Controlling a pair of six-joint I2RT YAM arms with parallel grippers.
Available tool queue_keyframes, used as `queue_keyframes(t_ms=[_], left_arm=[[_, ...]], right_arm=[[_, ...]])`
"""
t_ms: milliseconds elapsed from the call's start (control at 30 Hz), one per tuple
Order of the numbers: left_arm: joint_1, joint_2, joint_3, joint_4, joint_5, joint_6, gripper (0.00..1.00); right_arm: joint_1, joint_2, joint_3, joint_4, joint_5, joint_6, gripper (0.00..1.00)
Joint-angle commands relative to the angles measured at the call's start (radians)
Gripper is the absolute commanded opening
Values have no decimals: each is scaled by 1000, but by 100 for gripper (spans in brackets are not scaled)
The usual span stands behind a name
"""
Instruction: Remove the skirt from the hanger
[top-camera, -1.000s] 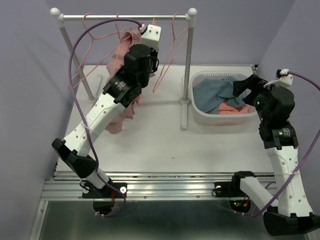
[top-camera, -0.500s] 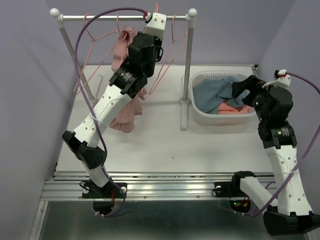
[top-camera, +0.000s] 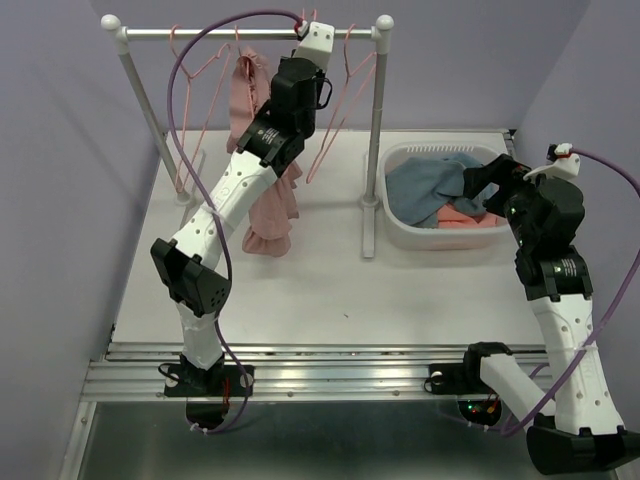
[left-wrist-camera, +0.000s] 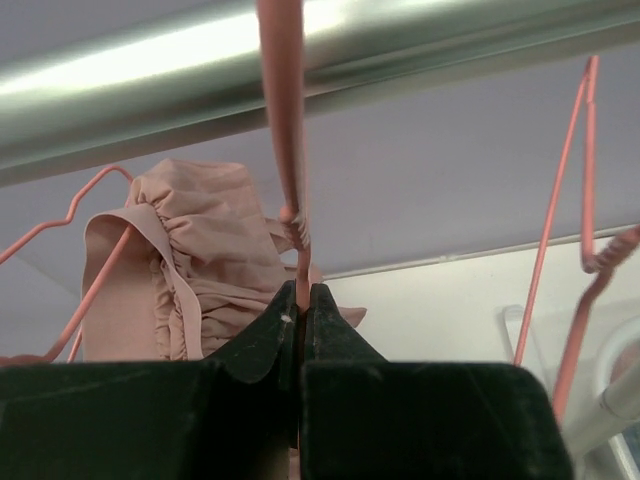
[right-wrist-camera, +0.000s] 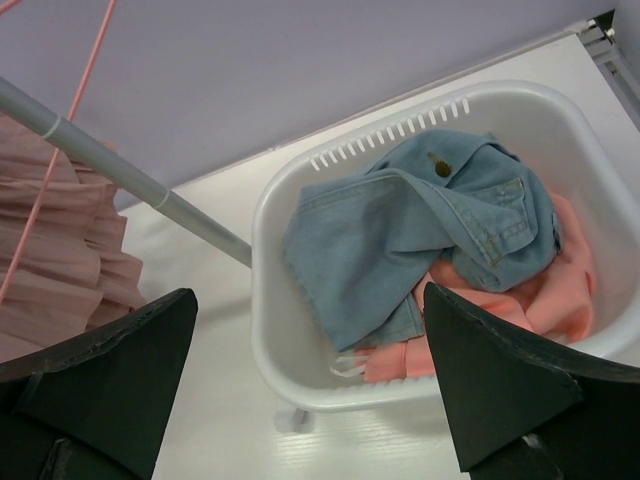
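I'm seeing the left jaws pinching tight on the pink hanger (left-wrist-camera: 284, 120) at its neck, just under the rail (left-wrist-camera: 420, 50). The skirt (left-wrist-camera: 215, 260) is hanging just behind them, to their left. The right jaws are gaping wide, gripping nothing, above the basket (right-wrist-camera: 300, 370) holding the denim garment (right-wrist-camera: 400, 230).

Nothing to read at this moment: no lettering, label, brand mark, number or sign is legible in any of the three views.
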Motion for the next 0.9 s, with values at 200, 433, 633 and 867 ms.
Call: queue_keyframes(t_ms=[200,433,633,867], left_arm=[[46,-11,20,57,38,-23,0],[66,-13,-12,45,50,-49,0],[66,-28,-47,23,44,-84,0],[68,-43,-60,8,61,-116,0]], right_arm=[[6,-22,-19,37,-5,-8,100],[6,-28,-19,36,5,-9,100],[6,-30,-19,36,1,-6,100],[6,-31,-16,34,-5,-6,100]])
